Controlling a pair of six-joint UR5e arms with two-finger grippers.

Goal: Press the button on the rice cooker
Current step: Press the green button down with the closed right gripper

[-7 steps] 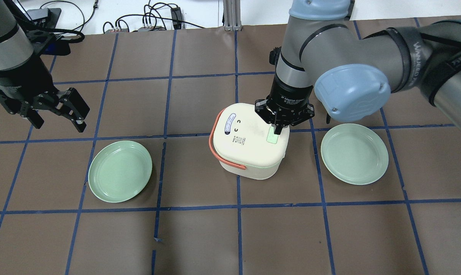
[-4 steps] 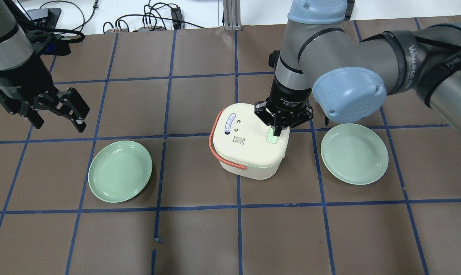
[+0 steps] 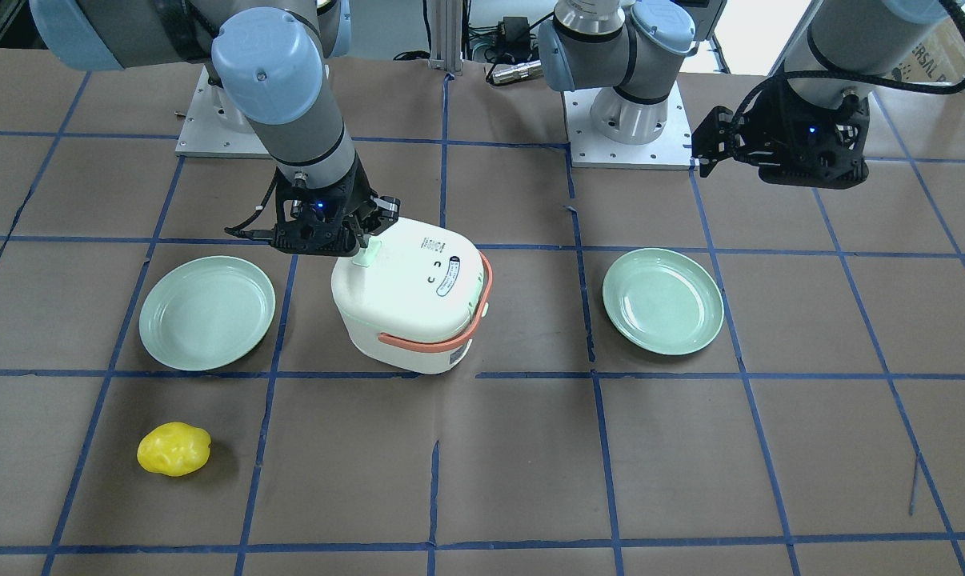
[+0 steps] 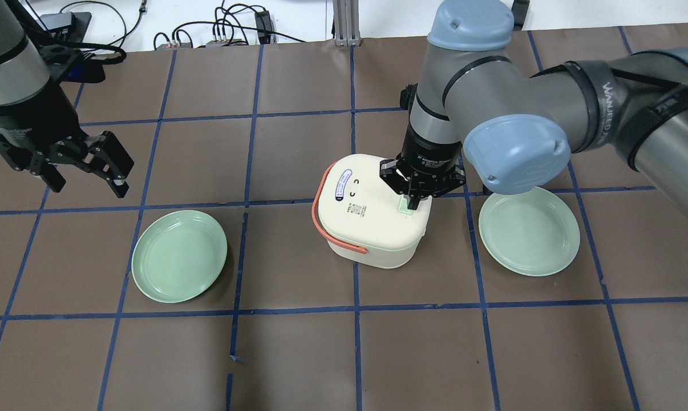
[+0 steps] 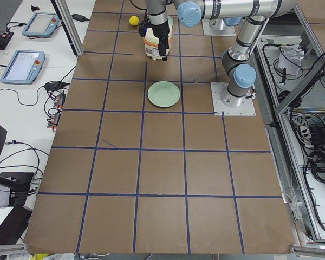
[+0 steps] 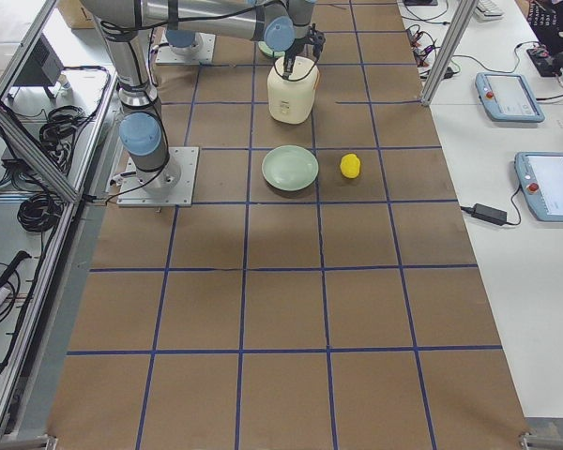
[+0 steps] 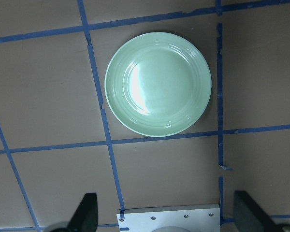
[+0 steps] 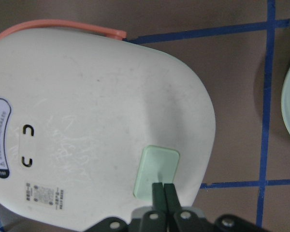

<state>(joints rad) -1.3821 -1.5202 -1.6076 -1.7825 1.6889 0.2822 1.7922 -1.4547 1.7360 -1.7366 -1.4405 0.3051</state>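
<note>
Atop rice cooker (image 4: 372, 224) lid, mint button (image 8: 156, 169) touched by pressed-together right fingers (image 8: 158, 195)

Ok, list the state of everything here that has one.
rice cooker, upright, lid closed.
right claw, shut, empty, tips at the button.
button, pressed or not: cannot tell.
left claw, open, empty.
left plate, empty.
right plate, empty.

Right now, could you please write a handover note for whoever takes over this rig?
Right end effector: shut, tips on the mint-green button at the edge of the rice cooker lid.
Left end effector: open, idle above the table near a mint-green plate.
Done: approach, tips at the button.
Left: the lid looks closed, so confirm the press, then lift clear.
</note>
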